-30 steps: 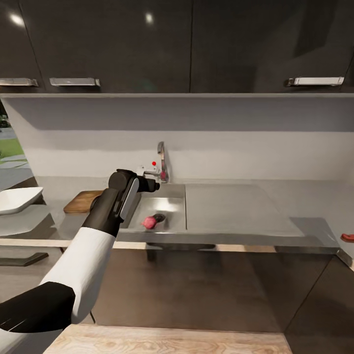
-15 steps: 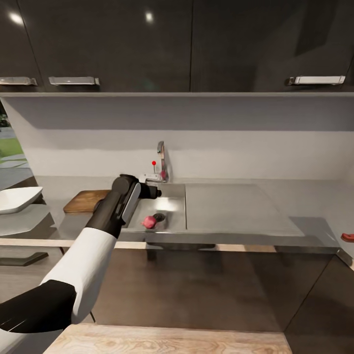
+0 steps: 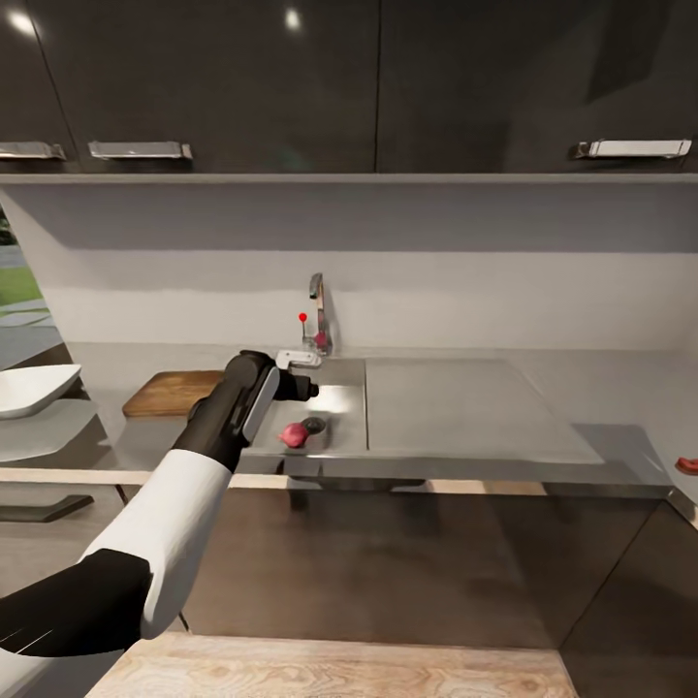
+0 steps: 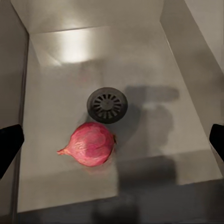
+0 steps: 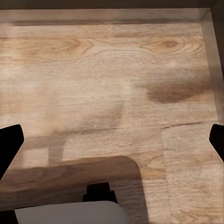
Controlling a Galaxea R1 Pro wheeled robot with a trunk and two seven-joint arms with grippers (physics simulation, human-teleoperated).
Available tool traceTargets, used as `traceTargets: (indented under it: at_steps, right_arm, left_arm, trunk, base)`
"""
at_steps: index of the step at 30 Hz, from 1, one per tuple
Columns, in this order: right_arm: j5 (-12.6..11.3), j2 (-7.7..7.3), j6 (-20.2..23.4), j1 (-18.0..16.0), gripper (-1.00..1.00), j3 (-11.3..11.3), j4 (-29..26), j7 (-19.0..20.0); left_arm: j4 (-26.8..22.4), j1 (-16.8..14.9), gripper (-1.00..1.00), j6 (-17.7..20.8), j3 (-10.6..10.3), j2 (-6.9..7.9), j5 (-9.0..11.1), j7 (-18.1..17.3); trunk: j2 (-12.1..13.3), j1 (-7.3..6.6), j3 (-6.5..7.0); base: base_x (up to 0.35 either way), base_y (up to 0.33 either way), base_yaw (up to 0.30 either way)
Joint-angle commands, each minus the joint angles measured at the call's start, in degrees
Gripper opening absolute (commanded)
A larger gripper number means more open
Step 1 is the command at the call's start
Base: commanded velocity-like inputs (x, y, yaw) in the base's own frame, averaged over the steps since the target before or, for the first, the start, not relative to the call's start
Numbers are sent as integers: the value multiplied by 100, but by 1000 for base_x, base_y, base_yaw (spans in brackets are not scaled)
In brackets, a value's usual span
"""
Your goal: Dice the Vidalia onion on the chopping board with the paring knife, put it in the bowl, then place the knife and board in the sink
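One onion lies on the sink floor, just beside the drain. Above it, the left gripper hangs with fingers spread wide. A good grasp means descending straight, centring the bulb between the fingers, then closing gently so it cannot roll.

Sink brushed steel; chopping board wood.
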Motion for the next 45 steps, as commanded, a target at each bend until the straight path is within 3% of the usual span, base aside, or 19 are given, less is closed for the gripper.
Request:
traceTargets:
  at_steps: [1,16,30,45]
  right_arm:
    - [-24,0,-21,-3,100,-1,3,1]
    - [-24,0,-21,-3,100,1,3,4]
    - [-24,0,-21,-3,100,8,3,3]
    - [-21,0,-28,-3,100,8,3,3]
  left_arm:
    - [20,-6,100,21,-7,1,40,34]
    - [487,-5,100,-215,-7,1,40,31]
    - [560,-6,100,-233,-7,7,40,31]
    - [691,-6,100,-242,-7,26,34,37]
  trunk:
    - [-3,0,-13]
    - [-3,0,-109]
    - [-3,0,-194]
    - [-3,0,-201]
  base:
    - [78,0,0]
    - [46,0,0]
    - [127,0,0]
    - [51,0,0]
